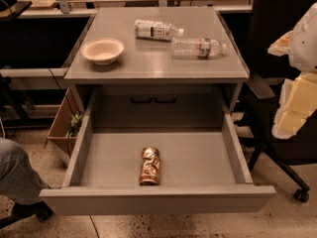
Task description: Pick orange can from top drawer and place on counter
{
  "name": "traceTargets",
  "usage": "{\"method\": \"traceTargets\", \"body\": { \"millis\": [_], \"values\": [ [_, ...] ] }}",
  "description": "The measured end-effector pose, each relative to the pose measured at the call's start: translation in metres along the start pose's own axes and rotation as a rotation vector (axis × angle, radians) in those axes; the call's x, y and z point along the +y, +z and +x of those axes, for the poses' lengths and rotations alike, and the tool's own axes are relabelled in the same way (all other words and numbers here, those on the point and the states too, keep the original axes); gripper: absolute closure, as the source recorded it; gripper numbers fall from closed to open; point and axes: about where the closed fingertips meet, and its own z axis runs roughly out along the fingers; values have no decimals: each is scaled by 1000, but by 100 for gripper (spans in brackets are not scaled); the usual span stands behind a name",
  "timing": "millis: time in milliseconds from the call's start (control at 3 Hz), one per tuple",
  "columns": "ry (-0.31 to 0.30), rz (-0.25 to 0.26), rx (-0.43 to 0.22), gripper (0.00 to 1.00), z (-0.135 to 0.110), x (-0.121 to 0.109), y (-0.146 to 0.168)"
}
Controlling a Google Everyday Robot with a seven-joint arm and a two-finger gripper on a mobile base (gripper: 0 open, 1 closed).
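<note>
The orange can [149, 166] lies on its side on the floor of the top drawer [158, 198], near the front panel and about mid-width; its body is dented. The drawer is pulled fully open below the counter [148, 63]. My gripper [293, 108] hangs at the right edge of the view, above and well to the right of the drawer, beside the counter's right side. It holds nothing that I can see.
On the counter lie two clear plastic bottles [157, 29] [198, 47] on their sides and a cream bowl [102, 50]. A black office chair [282, 148] stands to the right of the drawer. A person's knee [15, 175] is at the lower left. A cardboard box [64, 123] sits left of the cabinet.
</note>
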Motion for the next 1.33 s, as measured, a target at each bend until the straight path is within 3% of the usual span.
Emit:
{"method": "traceTargets", "body": {
  "millis": [333,1000,1333],
  "values": [
    [-1,0,0,0,0,0,1],
    [-146,-31,-74,0,-31,-34,91],
    [-243,-73,-106,0,-37,-37,147]
  ]
}}
